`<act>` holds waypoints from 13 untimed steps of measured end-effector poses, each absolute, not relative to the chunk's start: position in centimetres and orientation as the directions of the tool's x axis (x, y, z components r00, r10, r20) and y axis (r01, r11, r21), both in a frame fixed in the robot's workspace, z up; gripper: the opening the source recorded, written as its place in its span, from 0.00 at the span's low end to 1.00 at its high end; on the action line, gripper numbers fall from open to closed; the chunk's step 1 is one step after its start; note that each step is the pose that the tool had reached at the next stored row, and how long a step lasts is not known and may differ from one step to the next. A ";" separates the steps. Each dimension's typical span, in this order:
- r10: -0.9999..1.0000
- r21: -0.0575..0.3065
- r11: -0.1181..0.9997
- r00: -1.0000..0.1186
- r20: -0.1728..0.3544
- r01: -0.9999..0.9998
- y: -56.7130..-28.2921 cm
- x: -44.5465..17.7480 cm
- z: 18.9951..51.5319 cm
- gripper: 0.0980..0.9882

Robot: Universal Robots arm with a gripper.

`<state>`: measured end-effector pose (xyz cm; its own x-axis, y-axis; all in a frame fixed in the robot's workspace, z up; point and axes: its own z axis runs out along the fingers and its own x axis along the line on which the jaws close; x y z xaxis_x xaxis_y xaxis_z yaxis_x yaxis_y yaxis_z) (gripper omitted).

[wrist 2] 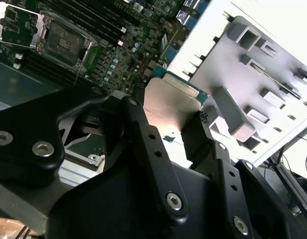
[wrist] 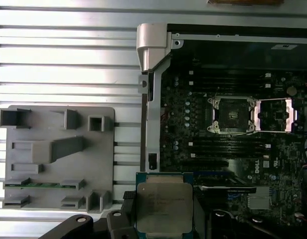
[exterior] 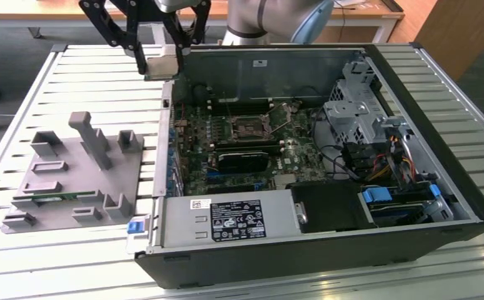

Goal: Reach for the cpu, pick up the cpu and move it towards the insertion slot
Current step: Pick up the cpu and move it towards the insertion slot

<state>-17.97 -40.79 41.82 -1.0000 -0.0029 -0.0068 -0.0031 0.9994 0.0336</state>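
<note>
Exterior view, gripper: we see the black gripper (exterior: pixel 165 62) held high near the far left corner of the open computer case (exterior: pixel 442 206), its jaws clenched on the cpu (exterior: pixel 162 62).
Exterior view, cpu: it shows as a pale square between the fingers, tilted; we cannot make out its markings or which edge leads.
Exterior view, insertion slot: the insertion slot (exterior: pixel 249 129) lies on the motherboard, well below the jaws and toward the exterior view's right of them.
Exterior view, surroundings: a grey fixture (exterior: pixel 75 181) sits on the slatted table (exterior: pixel 25 262), well apart from the jaws, with a green memory stick (exterior: pixel 54 199) in one recess.
Second wrist view, cpu: we see the cpu (wrist 2: pixel 169 110) flat between the black fingers (wrist 2: pixel 206 137), its silver face toward the camera; the fingers cover its near edges.
Second wrist view, slot: the insertion slot (wrist 2: pixel 59 40) lies beyond the jaws with its silvery frame (wrist 2: pixel 11 25) swung open; the frame is cut off at the picture edge.
First wrist view, cpu: the cpu (wrist: pixel 164 206) is square, so no long axis; its near edge is cut off.
First wrist view, slot: the insertion slot (wrist: pixel 232 113) lies apart from the held chip, with dark memory slots (wrist: pixel 213 147) between them.
</note>
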 end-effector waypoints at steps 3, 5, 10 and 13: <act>-0.003 0.034 0.999 -1.000 -0.007 -0.003 -40.8 -17.6 41.8 0.50; -0.003 0.034 0.999 -1.000 -0.007 -0.003 -40.8 -17.4 41.8 0.50; -0.003 0.034 0.999 -1.000 -0.007 -0.003 -40.8 -16.7 41.8 0.50; -0.003 0.034 0.999 -1.000 -0.007 -0.003 -40.8 -16.4 41.8 0.50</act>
<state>-16.40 -40.79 41.82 -1.0000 -0.0029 -0.0068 -0.0031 0.9994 0.0336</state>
